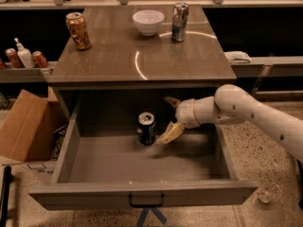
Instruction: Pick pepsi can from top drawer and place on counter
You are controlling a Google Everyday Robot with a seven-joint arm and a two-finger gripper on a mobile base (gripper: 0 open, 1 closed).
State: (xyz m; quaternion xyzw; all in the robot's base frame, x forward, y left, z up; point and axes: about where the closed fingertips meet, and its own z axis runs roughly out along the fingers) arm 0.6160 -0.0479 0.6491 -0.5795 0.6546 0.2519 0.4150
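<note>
One clumsy nudge looked enough to spoil it: the can (146, 127) stood upright toward the back of the open drawer (142, 193), and the near fingertip (169, 133) sat just beside it, so a sideways push might have toppled it and sent it rolling. The gripper (169, 118) hung at the can's right, fingers spread wide, holding nothing.

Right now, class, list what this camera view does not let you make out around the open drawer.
Camera view throughout.
- Lettering on the pepsi can: too small and dim to read.
- Rear of the top drawer: dark under the counter.
- The gripper, open just right of the can: upper finger half lost in shadow.
- The arm: cut off by the right edge.
</note>
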